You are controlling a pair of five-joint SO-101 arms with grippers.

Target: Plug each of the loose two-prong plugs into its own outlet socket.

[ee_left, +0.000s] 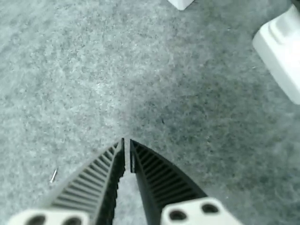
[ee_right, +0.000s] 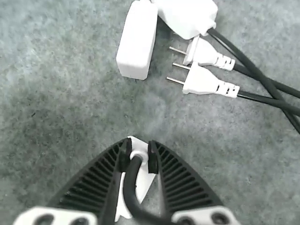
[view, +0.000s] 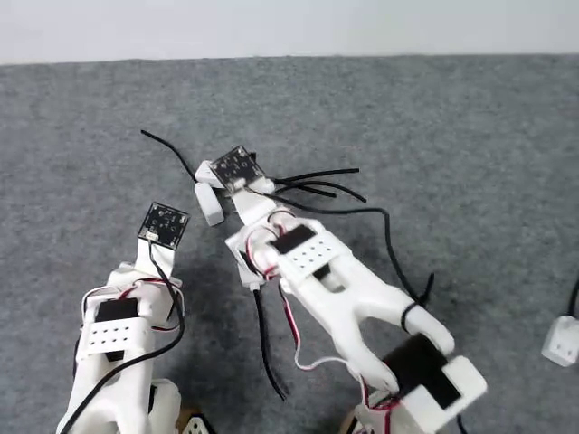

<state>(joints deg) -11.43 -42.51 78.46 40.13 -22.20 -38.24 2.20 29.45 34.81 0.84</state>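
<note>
- Two loose plugs (ee_right: 206,80) lie side by side on the grey tabletop (ee_right: 56,93). Their prongs point toward a long white socket (ee_right: 137,40) and stop just short of it.
- A second socket (ee_right: 187,16) sits against the far end of the long one. A black cable (ee_right: 243,56) leads away from it, past the two plugs.
- This cluster lies a little left of the tabletop's middle, well back from the far edge.
- The right gripper (ee_right: 138,147) hangs low over the tabletop near the cluster. Its jaws are clamped on a third plug (ee_right: 137,153).
- This held plug is white. Its black lead (ee_right: 133,192) runs back between the jaws.
- The held plug is apart from both sockets, with bare tabletop between.
- The left gripper (ee_left: 126,143) hangs over bare tabletop, nearer the front edge than the right one. Its jaws are closed to a thin slit with nothing in them.
- A lone socket (view: 562,340) rests well apart from the cluster, toward the tabletop's right side.
</note>
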